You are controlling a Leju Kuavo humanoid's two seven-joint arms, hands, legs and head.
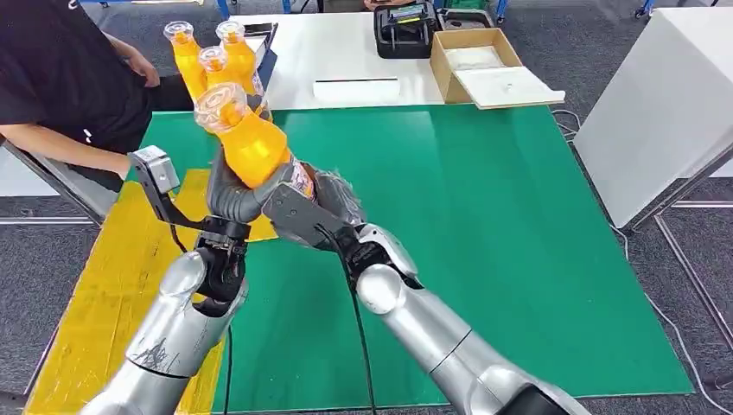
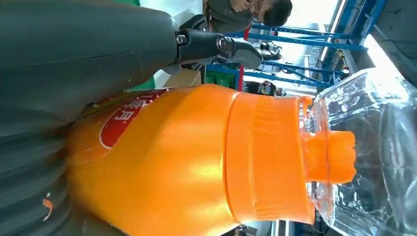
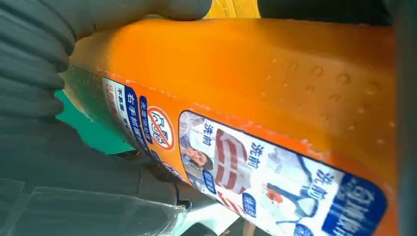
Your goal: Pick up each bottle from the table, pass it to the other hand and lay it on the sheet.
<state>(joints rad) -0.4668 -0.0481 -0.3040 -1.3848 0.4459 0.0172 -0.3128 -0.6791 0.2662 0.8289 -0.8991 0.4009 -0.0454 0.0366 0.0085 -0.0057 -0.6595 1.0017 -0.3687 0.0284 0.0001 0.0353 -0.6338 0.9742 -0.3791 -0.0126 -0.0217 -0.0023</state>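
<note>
The orange bottle (image 1: 248, 143) is up in the air between both hands, tilted with its clear cap end pointing away from the robot. The left hand (image 1: 232, 192) is wrapped around the body, and the right hand (image 1: 304, 207) has its fingers closed on the label end — so both seem to grip it mid-handover. It looks full, so probably fairly heavy, and the plastic is smooth and glossy, likely slippery; the dimpled body and waist look like the safest places to hold, not the clear cap. Just beyond the hands stand three more bottles (image 1: 207, 56). Under the hands is the green mat (image 1: 519, 216) on the bench, with the yellow sheet (image 1: 104, 285) beside the left arm. A person (image 1: 60, 78) sits past the left hand.
</note>
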